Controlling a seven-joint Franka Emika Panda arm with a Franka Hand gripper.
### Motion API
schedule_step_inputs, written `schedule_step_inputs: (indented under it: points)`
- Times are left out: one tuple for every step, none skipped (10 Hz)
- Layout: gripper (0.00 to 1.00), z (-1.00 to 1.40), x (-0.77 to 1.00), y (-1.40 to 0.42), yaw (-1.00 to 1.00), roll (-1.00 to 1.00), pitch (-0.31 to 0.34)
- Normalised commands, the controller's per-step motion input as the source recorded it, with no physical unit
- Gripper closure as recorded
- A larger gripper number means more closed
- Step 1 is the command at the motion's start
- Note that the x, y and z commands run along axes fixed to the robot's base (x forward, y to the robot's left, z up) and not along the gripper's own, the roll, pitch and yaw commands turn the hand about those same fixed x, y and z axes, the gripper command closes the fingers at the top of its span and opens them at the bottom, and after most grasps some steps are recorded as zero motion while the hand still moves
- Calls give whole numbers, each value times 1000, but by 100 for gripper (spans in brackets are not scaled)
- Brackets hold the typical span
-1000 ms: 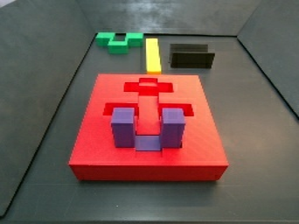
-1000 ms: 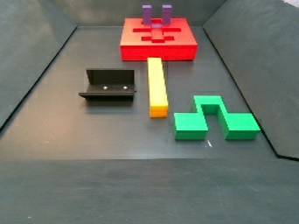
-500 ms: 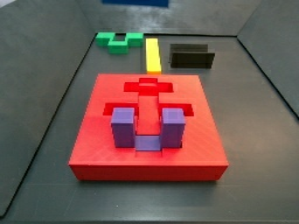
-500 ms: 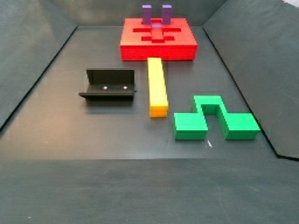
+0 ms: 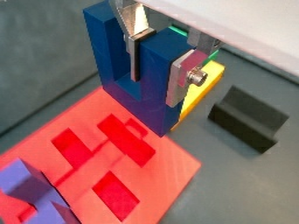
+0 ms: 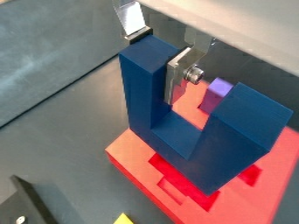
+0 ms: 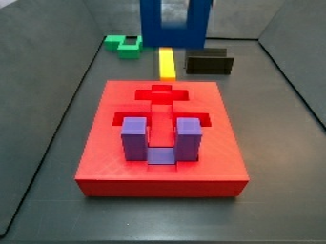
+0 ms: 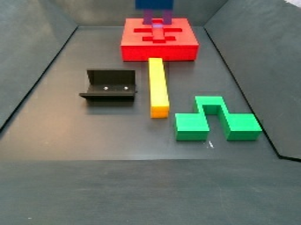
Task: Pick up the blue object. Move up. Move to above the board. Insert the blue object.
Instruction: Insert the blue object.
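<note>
1. Dark tabletop [image 8: 70, 123]; wrist views alone show the pincer [image 5: 163, 54] clamped on the blue object [image 6: 187, 122], prongs up.
2. It hangs above the board [image 7: 159, 143].
3. A purple block [image 7: 160, 139] sits in one board recess.

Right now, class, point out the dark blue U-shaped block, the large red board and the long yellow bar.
Dark blue U-shaped block [image 6: 176, 131], wrist view, base.
Large red board [image 7: 159, 173], side view, front top.
Long yellow bar [image 8: 157, 83], side view, middle.

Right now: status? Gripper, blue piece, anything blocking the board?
Gripper shut on the blue object, up in the air. Board below, not yet inserted. Purple block already seated in the board; the cross recess is open.
</note>
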Motion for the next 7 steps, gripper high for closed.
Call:
schedule_step_inputs:
  points:
    - [100, -534, -100, -257, 217, 234, 0]
    - [100, -397, -86, -269, 186, 351, 49]
    - [100, -409, -34, -234, 69, 263, 34]
    - [100, -420, 0, -146, 71, 124, 0]
    - [100, -400, 120, -86, 51, 133, 0]
    - [100, -394, 191, -69, 3, 146, 0]
    - [100, -354, 0, -83, 0, 30, 0]
